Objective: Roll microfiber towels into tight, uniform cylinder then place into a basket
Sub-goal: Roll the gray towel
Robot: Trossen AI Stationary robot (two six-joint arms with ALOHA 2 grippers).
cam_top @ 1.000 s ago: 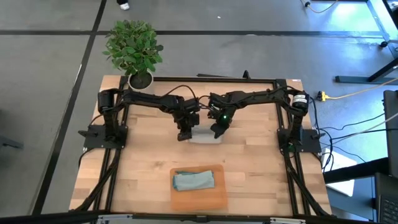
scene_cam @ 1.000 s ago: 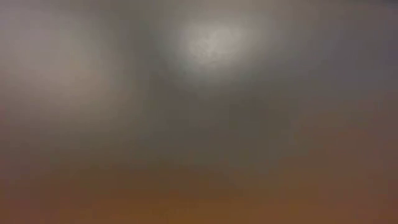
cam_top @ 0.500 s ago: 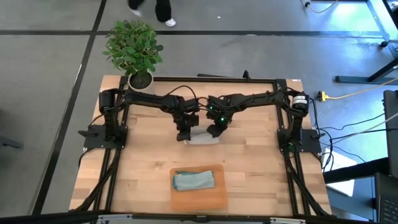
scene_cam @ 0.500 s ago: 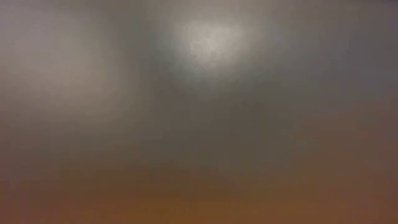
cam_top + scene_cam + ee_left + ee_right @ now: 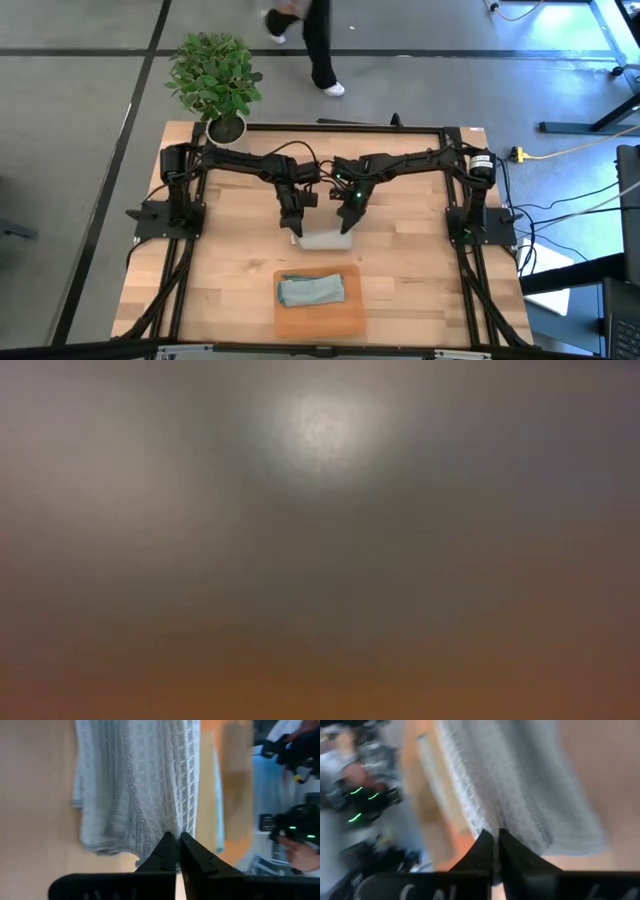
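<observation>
Pinched at its two ends, the light grey microfiber towel (image 5: 326,239) is held between the left gripper (image 5: 296,231) and the right gripper (image 5: 347,226), each pressed shut on the cloth, its long axis running from one gripper to the other. Nearer the counter's (image 5: 420,280) front edge than this towel, the shallow orange-tan basket (image 5: 318,318) is seen, with the pale blue-teal towel (image 5: 311,290) already inside; nothing is seen between them.

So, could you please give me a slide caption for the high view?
Both tools, left and right, pinch the grey towel at mid-table; blue-teal towel lies in the orange basket.
</observation>
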